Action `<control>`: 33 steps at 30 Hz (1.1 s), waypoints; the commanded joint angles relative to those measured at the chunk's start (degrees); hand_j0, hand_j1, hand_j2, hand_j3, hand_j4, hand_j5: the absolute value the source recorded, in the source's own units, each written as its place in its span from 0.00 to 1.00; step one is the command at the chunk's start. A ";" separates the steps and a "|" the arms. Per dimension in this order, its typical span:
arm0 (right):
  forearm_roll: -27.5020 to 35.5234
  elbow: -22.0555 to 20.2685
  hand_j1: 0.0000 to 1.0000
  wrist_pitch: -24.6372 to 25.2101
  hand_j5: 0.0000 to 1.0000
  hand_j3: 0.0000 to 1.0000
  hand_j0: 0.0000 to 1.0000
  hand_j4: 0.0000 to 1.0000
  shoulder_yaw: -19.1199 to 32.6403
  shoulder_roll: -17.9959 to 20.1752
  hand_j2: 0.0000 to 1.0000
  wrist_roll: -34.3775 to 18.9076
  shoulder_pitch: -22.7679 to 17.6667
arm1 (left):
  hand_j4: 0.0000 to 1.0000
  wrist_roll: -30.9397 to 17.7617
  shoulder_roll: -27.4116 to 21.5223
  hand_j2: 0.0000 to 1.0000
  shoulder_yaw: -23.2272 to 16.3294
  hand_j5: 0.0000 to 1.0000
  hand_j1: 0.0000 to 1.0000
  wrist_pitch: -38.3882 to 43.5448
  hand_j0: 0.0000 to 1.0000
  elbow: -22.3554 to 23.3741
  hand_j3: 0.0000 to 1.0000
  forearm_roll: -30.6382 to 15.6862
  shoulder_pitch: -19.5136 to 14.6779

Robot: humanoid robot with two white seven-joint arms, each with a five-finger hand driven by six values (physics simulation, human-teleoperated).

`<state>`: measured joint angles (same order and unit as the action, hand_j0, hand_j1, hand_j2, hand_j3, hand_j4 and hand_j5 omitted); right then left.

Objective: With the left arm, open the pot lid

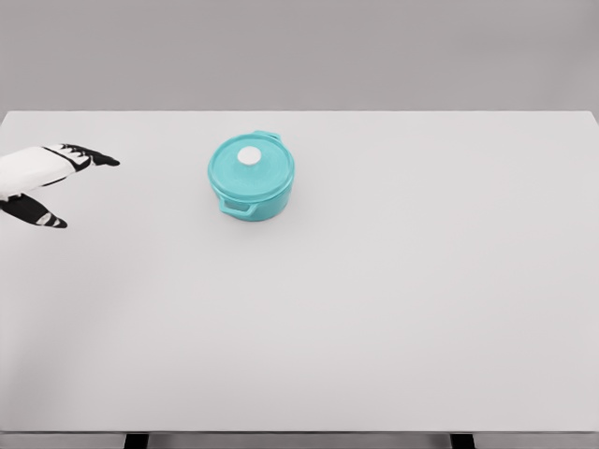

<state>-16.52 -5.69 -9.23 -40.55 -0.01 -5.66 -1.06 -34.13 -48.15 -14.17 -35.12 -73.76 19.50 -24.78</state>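
Note:
A teal pot (pixel 251 178) stands on the white table (pixel 374 299), left of the middle and toward the back. Its teal lid (pixel 251 166) sits closed on top, with a round white knob (pixel 249 156) at the centre. Two small handles stick out from the pot, one at the front left and one at the back right. My left hand (pixel 65 182) shows at the left edge, well to the left of the pot and apart from it. Its fingers are spread and hold nothing. The right arm is out of view.
The table's far edge runs along the top of the view, below a grey wall. Dark table legs (pixel 136 440) show under the front edge.

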 commanded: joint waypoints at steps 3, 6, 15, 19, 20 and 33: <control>0.09 -0.03 1.00 0.09 1.00 1.00 1.00 1.00 0.03 0.01 1.00 0.03 0.09 | 1.00 -0.06 0.17 1.00 -0.24 1.00 1.00 0.12 1.00 0.02 1.00 -0.17 0.00; 0.00 0.15 1.00 0.09 1.00 1.00 1.00 1.00 0.03 0.01 1.00 0.03 -0.44 | 1.00 -0.14 0.25 1.00 -0.42 1.00 1.00 0.12 1.00 0.02 1.00 -0.17 -0.09; 0.00 0.15 1.00 0.09 1.00 1.00 1.00 1.00 0.03 0.01 1.00 0.03 -0.44 | 1.00 -0.87 1.83 1.00 -18.33 1.00 1.00 0.12 1.00 2.91 1.00 -4.21 -16.69; 0.00 0.15 1.00 0.09 1.00 1.00 1.00 1.00 0.03 0.01 1.00 0.03 -0.44 | 1.00 -0.87 9.04 1.00 -33.64 1.00 1.00 0.12 1.00 6.00 1.00 -4.04 -29.62; 0.00 0.15 1.00 0.09 1.00 1.00 1.00 1.00 0.03 0.01 1.00 0.03 -0.44 | 1.00 -0.87 10.01 1.00 -33.90 1.00 1.00 0.12 1.00 6.00 1.00 -4.04 -30.67; 0.00 0.15 1.00 0.09 1.00 1.00 1.00 1.00 0.03 0.01 1.00 0.03 -0.44 | 1.00 -0.87 19.50 1.00 -36.36 1.00 1.00 0.12 1.00 12.41 1.00 -3.95 -35.95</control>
<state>-16.54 -5.53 -9.14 -40.52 -0.01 -5.61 -1.49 -35.03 -29.29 -50.25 -35.16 -62.17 15.90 -60.82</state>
